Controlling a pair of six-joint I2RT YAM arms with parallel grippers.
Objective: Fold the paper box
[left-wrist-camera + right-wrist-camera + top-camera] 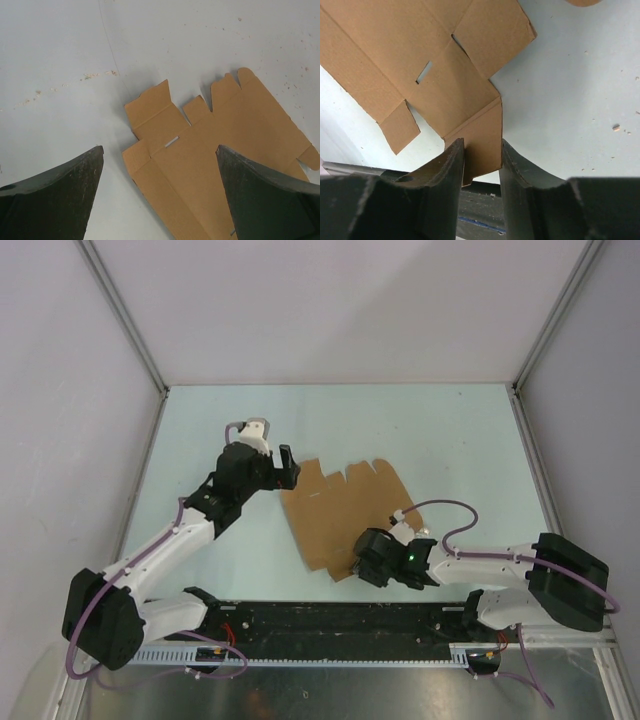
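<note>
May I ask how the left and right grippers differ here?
The left gripper is spread wide around nothing; the right gripper is nearly closed around a flap of the paper box. The left is at the sheet's far left corner, the right at its near edge. Both are dark.

White-black arms (178, 538), seemingly purple cables (455, 503)

Your left arm (165, 545) reaches forward, elbow bent, wrist turned to the right. Left gripper (290, 468): jaws at full spread, fingers (60, 195) angled downward, nothing between them. Your right arm (500, 560) lies low and stretches leftward along the near edge. Right gripper (360, 565): jaws stand narrow, with a flap of the box (345, 505) between the fingers (445, 175). Whether they pinch it is unclear.
</note>
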